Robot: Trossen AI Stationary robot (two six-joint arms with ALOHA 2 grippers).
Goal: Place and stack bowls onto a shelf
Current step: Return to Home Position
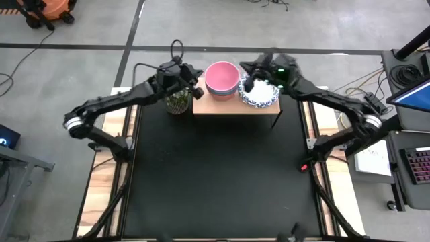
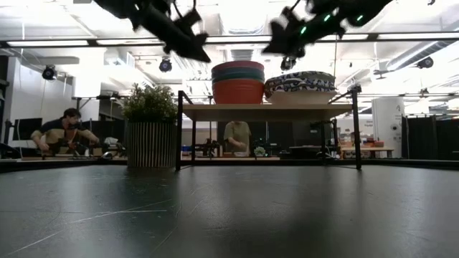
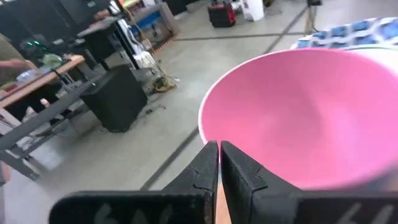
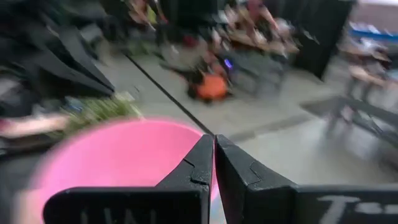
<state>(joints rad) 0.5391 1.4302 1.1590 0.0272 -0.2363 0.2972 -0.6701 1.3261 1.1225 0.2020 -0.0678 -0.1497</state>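
Observation:
The shelf [image 1: 232, 107] stands at the far middle of the table. On it, a stack of plain bowls [image 2: 238, 81] has a pink bowl [image 1: 222, 77] on top, over a green and a red one. Beside the stack, toward the right, sit white bowls with blue patterned rims [image 1: 261, 95]. My left gripper [image 1: 199, 91] hovers shut just left of the pink bowl's rim [image 3: 211, 106], above the shelf's left end. My right gripper [image 1: 248, 85] hovers shut between the two stacks, above the patterned bowls' left edge. Neither holds anything.
A potted green plant [image 1: 177, 101] stands on the table just left of the shelf, under my left arm. The black mat [image 1: 215, 181] in front of the shelf lies bare. People sit and stand at desks in the room behind [image 2: 64, 132].

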